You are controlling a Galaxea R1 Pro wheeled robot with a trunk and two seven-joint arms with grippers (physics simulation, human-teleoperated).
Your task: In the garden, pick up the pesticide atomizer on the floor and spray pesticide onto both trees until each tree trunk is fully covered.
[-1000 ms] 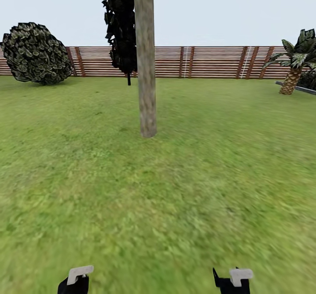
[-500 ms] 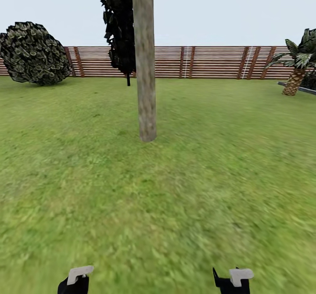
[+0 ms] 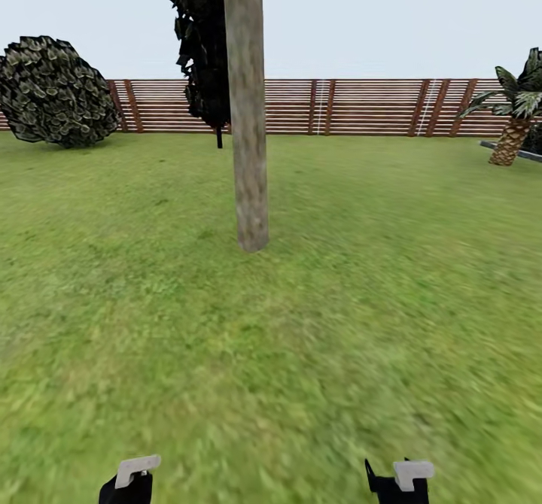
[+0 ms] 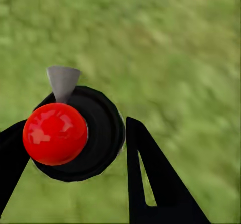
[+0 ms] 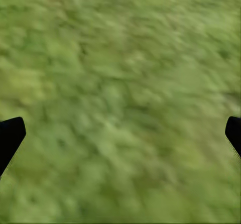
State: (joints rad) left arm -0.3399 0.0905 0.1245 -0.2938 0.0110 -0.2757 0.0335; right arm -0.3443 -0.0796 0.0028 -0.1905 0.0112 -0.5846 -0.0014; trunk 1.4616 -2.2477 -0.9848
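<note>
One tree trunk [image 3: 248,113], a thick pale grey-brown column, rises from the lawn straight ahead in the head view; its crown is cut off above. In the left wrist view the pesticide atomizer [image 4: 56,133] has a red ball top, a round black body and a grey nozzle [image 4: 63,82]. My left gripper [image 4: 70,133] is shut on it, a black finger on each side. My right gripper [image 5: 120,128] is open over bare grass, with its fingertips at the picture's edges. Both arms' ends [image 3: 129,480] [image 3: 397,480] show low in the head view, well short of the trunk.
A brown slatted fence [image 3: 361,105] closes the far side of the lawn. A dark narrow tree [image 3: 202,45] stands behind the trunk, a round bush [image 3: 56,90] at far left and a small palm [image 3: 516,113] at far right. Grass [image 3: 301,353] lies between me and the trunk.
The whole head view has shifted: the trunk's base sits lower and looks a little nearer, and the palm has slid right. The camera moved forward. Both arms keep their places in the picture.
</note>
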